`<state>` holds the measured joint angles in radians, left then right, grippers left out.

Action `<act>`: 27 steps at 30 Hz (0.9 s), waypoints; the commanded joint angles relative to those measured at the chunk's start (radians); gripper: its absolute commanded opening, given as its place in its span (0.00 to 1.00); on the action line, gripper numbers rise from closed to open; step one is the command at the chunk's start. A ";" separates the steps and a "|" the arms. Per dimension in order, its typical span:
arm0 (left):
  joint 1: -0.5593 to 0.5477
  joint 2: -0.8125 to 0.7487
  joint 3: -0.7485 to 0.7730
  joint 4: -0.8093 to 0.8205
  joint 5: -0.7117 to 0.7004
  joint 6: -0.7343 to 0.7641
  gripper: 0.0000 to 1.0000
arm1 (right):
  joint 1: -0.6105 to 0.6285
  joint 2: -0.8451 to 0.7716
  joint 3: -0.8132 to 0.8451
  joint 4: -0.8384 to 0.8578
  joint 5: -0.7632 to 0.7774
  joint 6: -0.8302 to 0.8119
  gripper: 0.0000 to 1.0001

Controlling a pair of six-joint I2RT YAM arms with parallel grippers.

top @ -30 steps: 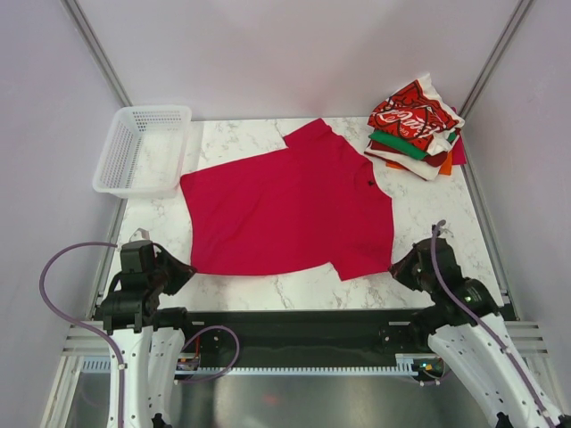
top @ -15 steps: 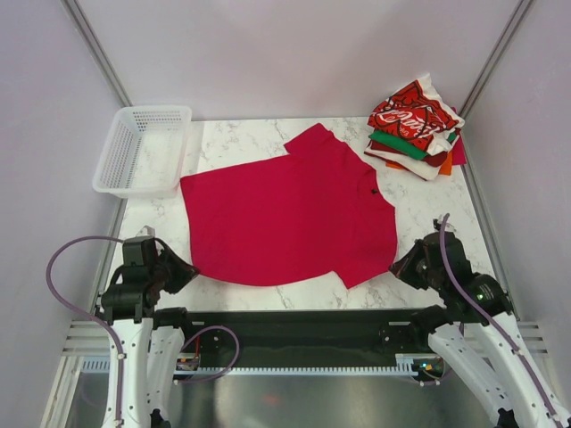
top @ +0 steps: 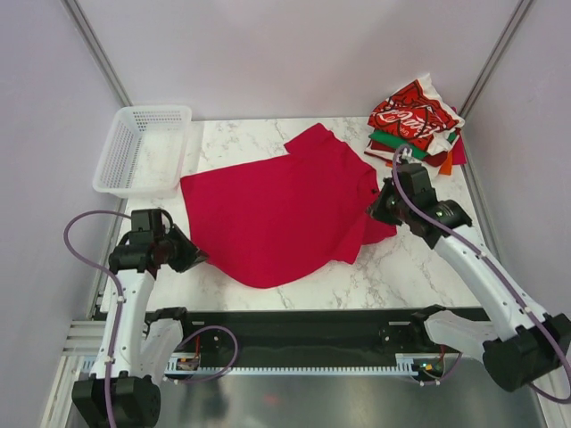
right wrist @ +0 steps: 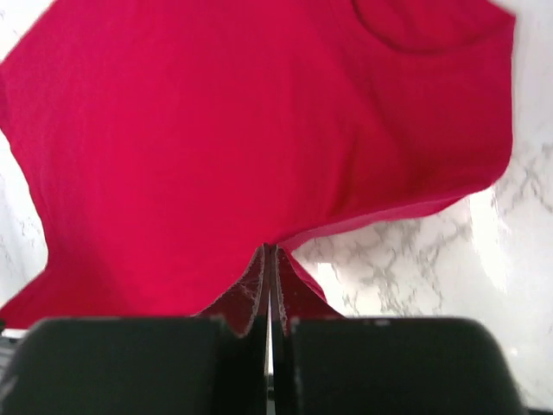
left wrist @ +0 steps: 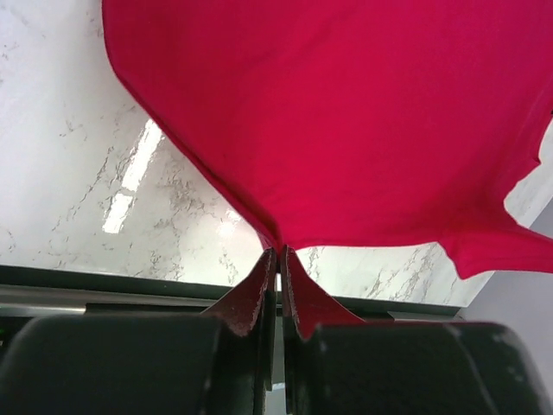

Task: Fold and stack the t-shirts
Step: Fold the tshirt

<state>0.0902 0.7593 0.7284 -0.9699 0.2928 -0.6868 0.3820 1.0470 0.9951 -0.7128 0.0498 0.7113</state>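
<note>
From above, the crimson t-shirt [top: 285,209] lies mostly spread over the middle of the marble tabletop [top: 419,259]. Its near edge is lifted and drawn in from both sides. My left hand [top: 192,259] sits at the shirt's near-left corner. My right hand [top: 376,210] has its arm reaching well out over the tabletop and sits at the shirt's right side, by the sleeve. I judge this to be the first fold: a corner in each hand so the near side edge can travel evenly. The stack of folded t-shirts [top: 417,125] waits at the far right corner, clear of the cloth, and the white basket [top: 143,147] stands at the far left.

The left wrist view shows that hand pinched nearly closed on a point of red fabric, with the cloth fanning up and away from the fingertips [left wrist: 259,285]. The hem hangs free of the marble beneath it — held, not dragged.

In the right wrist view, the jaws are pressed together on another gathered edge. The shirt spreads out ahead with its collar opening at the top, and bare marble shows to the right. Both grips are thin pinches — a slip would skew the fold.
</note>
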 commanded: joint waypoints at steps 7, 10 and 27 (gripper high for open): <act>0.016 0.119 0.060 0.108 0.003 0.013 0.09 | 0.000 0.318 0.260 0.168 0.087 -0.084 0.00; 0.049 0.189 0.068 0.115 0.006 0.030 0.08 | -0.009 0.427 0.333 0.174 0.079 -0.108 0.00; 0.232 0.402 0.037 0.154 0.014 0.063 0.06 | -0.120 0.785 0.568 0.214 0.002 -0.153 0.00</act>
<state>0.3130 1.1355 0.7624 -0.8532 0.3191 -0.6537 0.2745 1.8130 1.4914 -0.5312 0.0780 0.5777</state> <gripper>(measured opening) 0.069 0.007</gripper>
